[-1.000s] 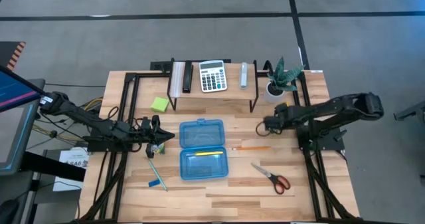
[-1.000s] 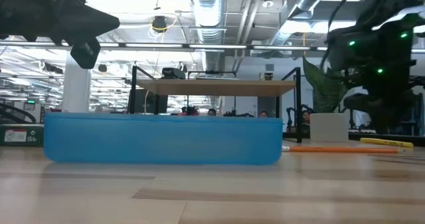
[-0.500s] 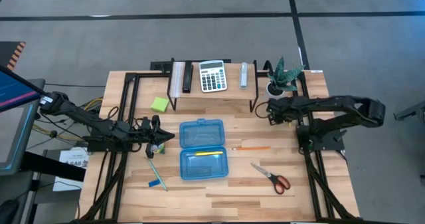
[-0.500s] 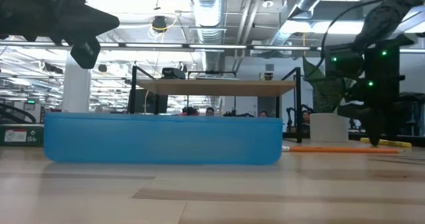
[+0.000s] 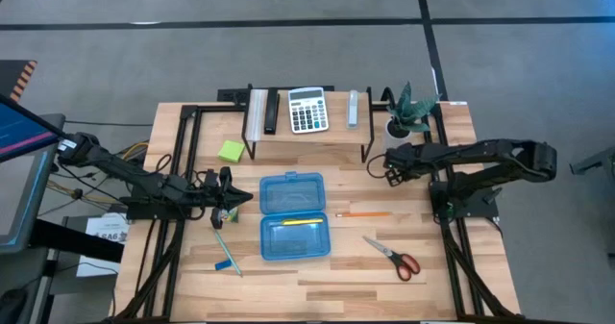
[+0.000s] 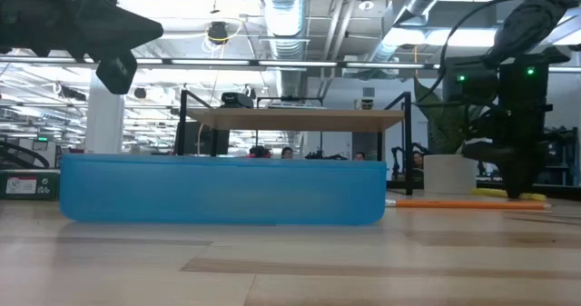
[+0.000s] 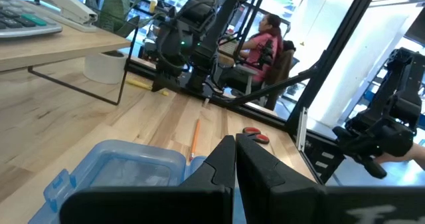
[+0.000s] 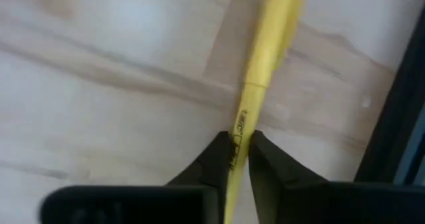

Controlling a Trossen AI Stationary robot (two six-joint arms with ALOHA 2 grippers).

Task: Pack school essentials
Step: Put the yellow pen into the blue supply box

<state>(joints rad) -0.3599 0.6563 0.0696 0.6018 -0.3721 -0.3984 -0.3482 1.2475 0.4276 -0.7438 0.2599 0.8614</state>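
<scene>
Yellow marker nipped between the right gripper's fingers, low on the tabletop.

Blue plastic case (image 5: 294, 216) lies open at the middle of the table (image 5: 336, 266), a yellow item inside its near half; red-handled scissors (image 5: 394, 257) sit toward the near right, a thin blue pen (image 5: 226, 251) toward the near left, and an orange pencil (image 5: 362, 213) just right of the case. Left gripper (image 5: 231, 200) hangs beside the case's left edge, its fingers pressed together on nothing. Farther back, the right gripper (image 8: 236, 159) reaches down by the shelf's right leg, fingers narrowly closed on the yellow marker (image 8: 265, 64), which lies against the wood. Beyond, a lime-green sticky-note pad (image 5: 231, 151) rests left of the shelf, a calculator (image 5: 307, 110) on top, a potted plant (image 5: 408, 108) at the far right.
</scene>
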